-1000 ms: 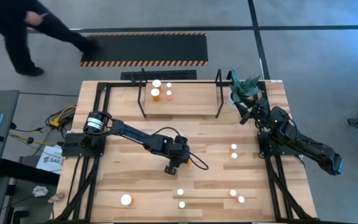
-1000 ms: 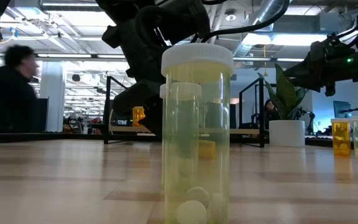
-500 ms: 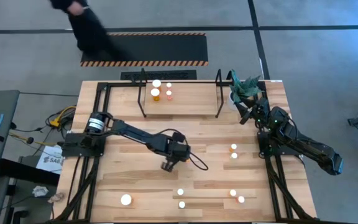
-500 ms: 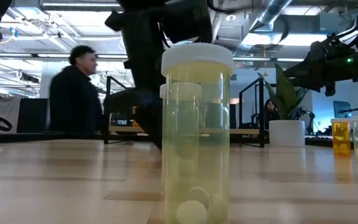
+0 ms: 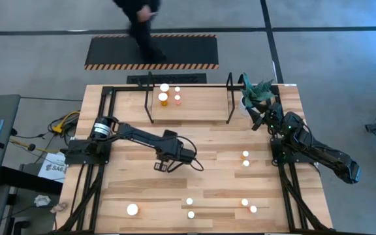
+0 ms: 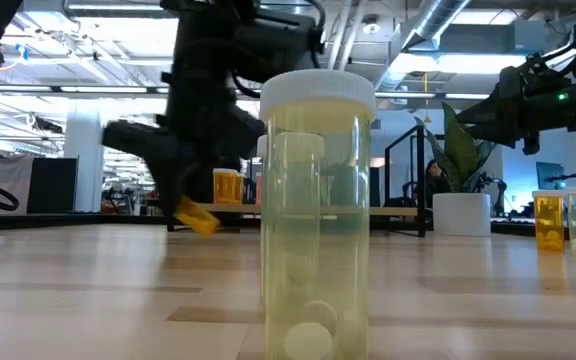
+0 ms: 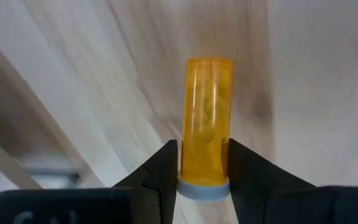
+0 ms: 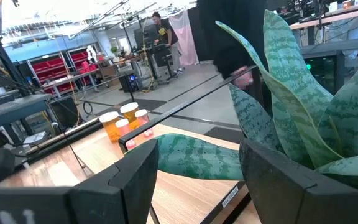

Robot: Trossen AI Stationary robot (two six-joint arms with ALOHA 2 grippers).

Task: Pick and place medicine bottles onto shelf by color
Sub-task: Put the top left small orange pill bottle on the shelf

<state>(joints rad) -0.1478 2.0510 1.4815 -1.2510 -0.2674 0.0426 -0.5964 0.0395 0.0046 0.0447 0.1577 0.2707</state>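
L end effector [image 7: 204, 165] grips cylindrical orange bottle [image 7: 207, 118]

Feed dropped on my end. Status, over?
Left gripper shut on orange bottle, above mid-table. Right gripper idle by plant. Shelf approach unobstructed.

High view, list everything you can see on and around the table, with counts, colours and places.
table: one, light wood, centre.
shelf: one, black bars, back edge of the table.
shelf bottles: about four, two orange and two pink with white caps, on the shelf's left end.
loose bottles: seven, white-capped, on the table's front and right parts.
held bottle: one, orange, between the left fingers.
plant: one, green, back right corner.
floor mat: one, black with striped edges, behind the table.
person: one, dark clothes, on the mat.
left gripper: mid-table, shut on the bottle.
right gripper: open, beside the plant.
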